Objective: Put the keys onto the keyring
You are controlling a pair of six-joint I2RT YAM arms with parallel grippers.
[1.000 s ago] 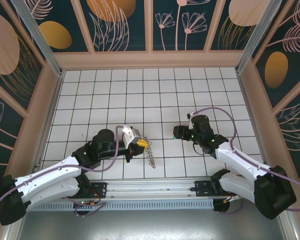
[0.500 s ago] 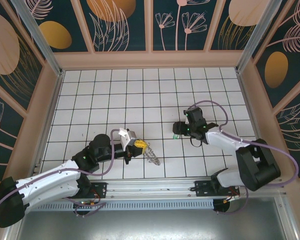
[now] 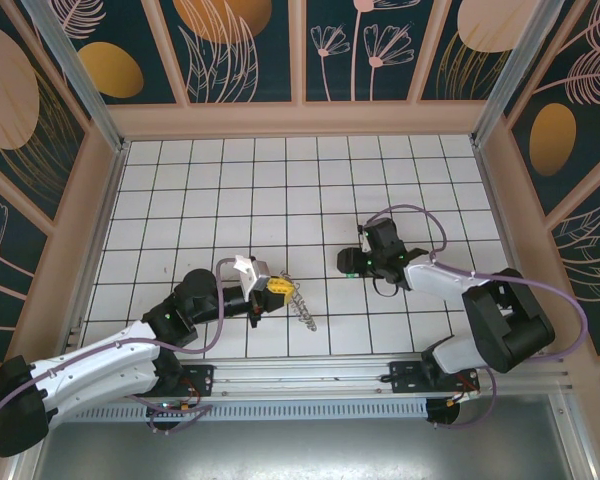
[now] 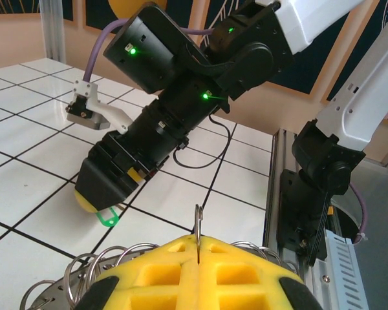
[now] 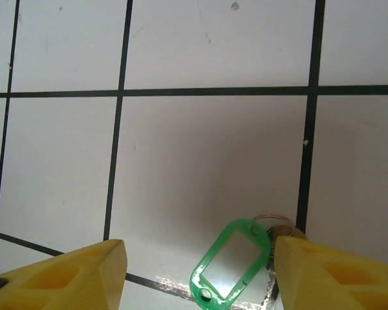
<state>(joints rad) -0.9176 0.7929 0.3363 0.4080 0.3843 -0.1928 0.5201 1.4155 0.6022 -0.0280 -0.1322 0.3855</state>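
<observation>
My left gripper (image 3: 275, 287) is shut on the keyring (image 3: 302, 305), a thin metal loop with a string of small metal rings trailing off it to the right. In the left wrist view the yellow fingers (image 4: 149, 271) pinch the ring's wire (image 4: 198, 221) edge-on, and more rings curve out on both sides. The green-tagged key (image 5: 233, 268) lies flat on the tiles. My right gripper (image 5: 197, 248) stands open astride it, and the key's small ring (image 5: 271, 223) lies close to the right finger. The left wrist view shows that gripper (image 4: 107, 194) low over the green tag (image 4: 105, 218).
The white tiled floor (image 3: 230, 190) stretches behind both arms. Patterned walls (image 3: 300, 60) close it in at the back and sides. A metal rail (image 3: 300, 375) with the arm bases runs along the near edge. A purple cable (image 3: 410, 215) loops above the right arm.
The right gripper has moved a little left and down onto the green-tagged key, and its jaws have narrowed slightly. The left gripper has kept its hold on the keyring and barely shifted.
</observation>
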